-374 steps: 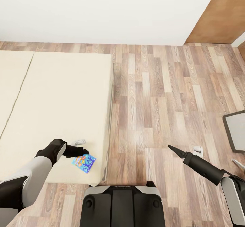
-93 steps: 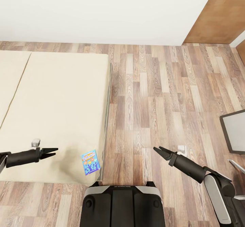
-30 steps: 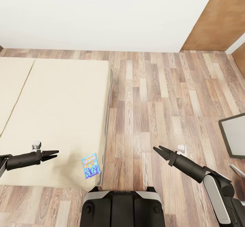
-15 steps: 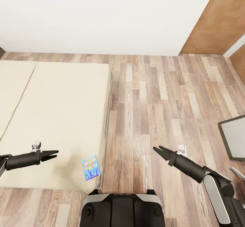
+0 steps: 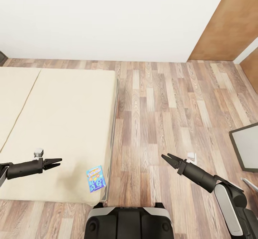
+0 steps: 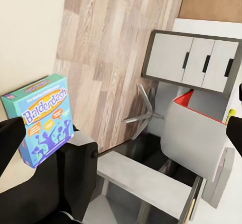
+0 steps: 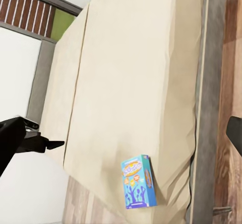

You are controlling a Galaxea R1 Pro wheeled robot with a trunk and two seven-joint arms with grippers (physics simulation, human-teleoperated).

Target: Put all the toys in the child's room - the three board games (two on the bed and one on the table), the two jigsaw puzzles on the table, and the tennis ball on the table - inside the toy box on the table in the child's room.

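Observation:
A blue-green Balderdash board game (image 5: 95, 178) lies flat on the cream bed (image 5: 61, 124), near its front corner by the floor edge. My left gripper (image 5: 56, 162) hovers open over the bed, a short way to the left of the game, with nothing in it. The left wrist view has the game's cover (image 6: 43, 118) just past one dark finger (image 6: 11, 139). My right gripper (image 5: 167, 157) hangs open and empty over the wooden floor, right of the bed. From the right wrist view the game (image 7: 138, 182) rests at the mattress corner, with the left gripper (image 7: 50, 144) beyond it.
A grey cabinet (image 5: 246, 146) stands at the right edge and a brown wooden door (image 5: 229, 20) at the back right. The left wrist view takes in a white-and-red chair (image 6: 196, 133) and a grey drawer unit (image 6: 194, 60). My base (image 5: 129, 221) sits at the bed's corner.
The whole head view has shifted a little, so bed, floor and game sit slightly lower in the picture. Both arms hold the same pose, both grippers open.

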